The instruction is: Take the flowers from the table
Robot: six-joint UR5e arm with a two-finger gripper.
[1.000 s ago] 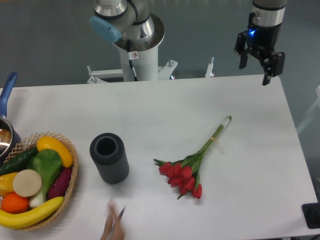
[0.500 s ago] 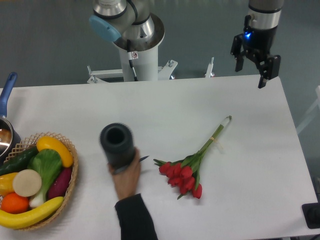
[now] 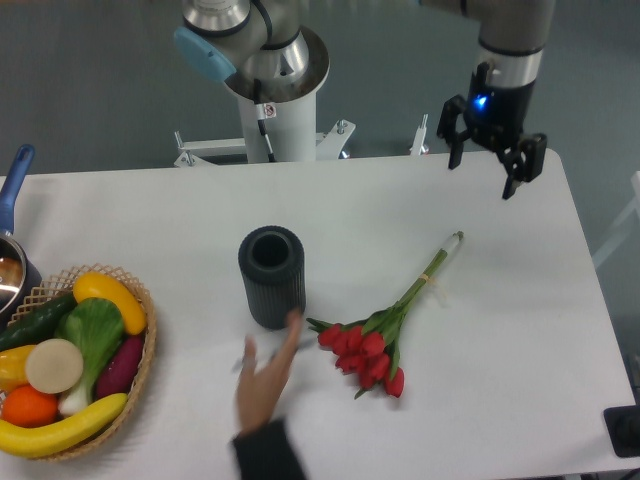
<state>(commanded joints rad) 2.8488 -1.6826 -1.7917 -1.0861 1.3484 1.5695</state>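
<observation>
The flowers (image 3: 378,338), red tulip buds on thin green stems, lie flat on the white table (image 3: 330,215), buds toward the front and stems pointing to the back right. My gripper (image 3: 486,174) hangs open and empty above the table's back right part, well behind the stem ends. Nothing is between its fingers.
A ribbed black vase (image 3: 272,276) stands upright just left of the flowers. A person's hand (image 3: 265,378) reaches in from the front edge below the vase. A wicker basket (image 3: 135,375) of fruit and vegetables sits at the front left, with a pot (image 3: 10,265) behind it.
The person's hand moved the black vase to the right, closer to the flowers, and let it go. My gripper moved left and slightly down. The flowers have not moved.
</observation>
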